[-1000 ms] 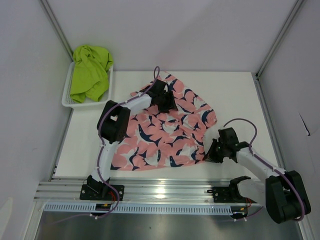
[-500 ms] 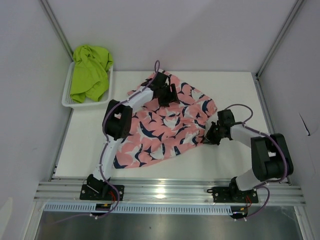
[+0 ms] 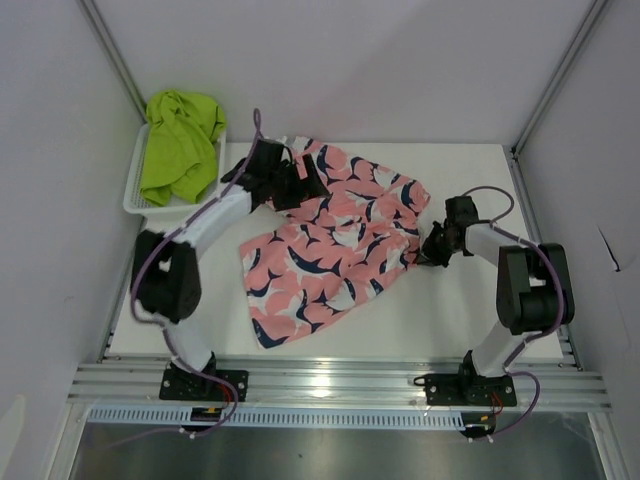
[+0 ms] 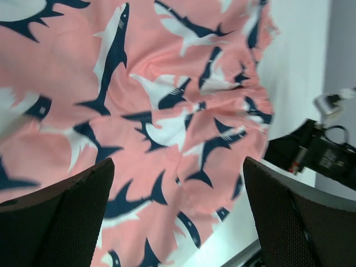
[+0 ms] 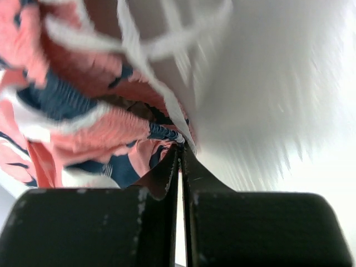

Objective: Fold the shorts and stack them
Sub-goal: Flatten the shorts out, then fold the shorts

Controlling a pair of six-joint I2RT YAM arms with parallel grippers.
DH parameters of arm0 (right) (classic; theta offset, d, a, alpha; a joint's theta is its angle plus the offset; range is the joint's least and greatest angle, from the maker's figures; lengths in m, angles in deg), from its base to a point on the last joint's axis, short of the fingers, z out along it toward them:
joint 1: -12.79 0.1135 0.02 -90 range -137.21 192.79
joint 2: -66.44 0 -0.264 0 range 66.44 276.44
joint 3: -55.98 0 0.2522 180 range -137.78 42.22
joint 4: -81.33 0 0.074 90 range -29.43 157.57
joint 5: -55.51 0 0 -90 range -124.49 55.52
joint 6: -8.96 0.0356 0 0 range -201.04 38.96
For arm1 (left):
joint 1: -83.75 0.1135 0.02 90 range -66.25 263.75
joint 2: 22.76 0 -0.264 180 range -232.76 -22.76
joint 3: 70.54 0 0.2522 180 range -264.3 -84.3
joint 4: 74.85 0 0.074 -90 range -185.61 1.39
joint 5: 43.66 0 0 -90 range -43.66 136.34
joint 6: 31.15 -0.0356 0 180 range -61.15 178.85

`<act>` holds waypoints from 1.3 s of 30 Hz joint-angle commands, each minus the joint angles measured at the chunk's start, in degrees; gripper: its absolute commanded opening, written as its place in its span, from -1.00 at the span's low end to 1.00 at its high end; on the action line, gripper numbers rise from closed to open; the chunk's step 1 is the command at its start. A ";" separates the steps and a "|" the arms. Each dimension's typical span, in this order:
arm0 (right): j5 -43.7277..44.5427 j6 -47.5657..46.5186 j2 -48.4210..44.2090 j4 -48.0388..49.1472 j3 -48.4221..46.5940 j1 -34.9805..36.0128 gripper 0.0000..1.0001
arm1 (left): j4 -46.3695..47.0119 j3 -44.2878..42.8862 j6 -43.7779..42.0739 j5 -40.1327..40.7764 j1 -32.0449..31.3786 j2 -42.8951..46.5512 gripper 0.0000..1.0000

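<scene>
Pink shorts (image 3: 330, 250) look light and limp, so best gripped at hem corners. Right gripper (image 3: 428, 252) is pinched shut on the waistband. Left gripper (image 4: 178, 167) is spread wide above the fabric, holding nothing.

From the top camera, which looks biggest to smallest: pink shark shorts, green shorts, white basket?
1. pink shark shorts
2. green shorts and white basket: about alike, can't rank.

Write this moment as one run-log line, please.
left fingers: open above pink shorts | right fingers: shut on pink shorts edge | green shorts: in basket
</scene>
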 commanded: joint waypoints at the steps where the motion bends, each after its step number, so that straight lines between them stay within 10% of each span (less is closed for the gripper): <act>1: 4.56 -2.37 -6.64 -6.15 2.35 -0.40 -1.00 | 2.97 9.57 0.48 4.42 -0.33 16.31 0.98; 10: 8.95 -4.04 -18.41 -15.82 -0.37 -1.02 -0.83 | 3.00 36.81 5.40 13.82 -5.24 46.71 0.98; 17: 5.45 -1.23 -23.60 -13.90 4.11 -1.55 0.30 | -5.96 46.85 7.78 19.11 -6.92 64.47 0.98; 28: 2.71 15.20 -38.47 0.24 22.83 -1.11 0.31 | -12.22 54.50 10.94 20.86 -7.10 74.97 0.98; 39: 6.49 22.24 -33.82 16.40 30.40 -1.02 0.18 | -16.35 55.65 13.40 22.19 -7.18 79.01 0.98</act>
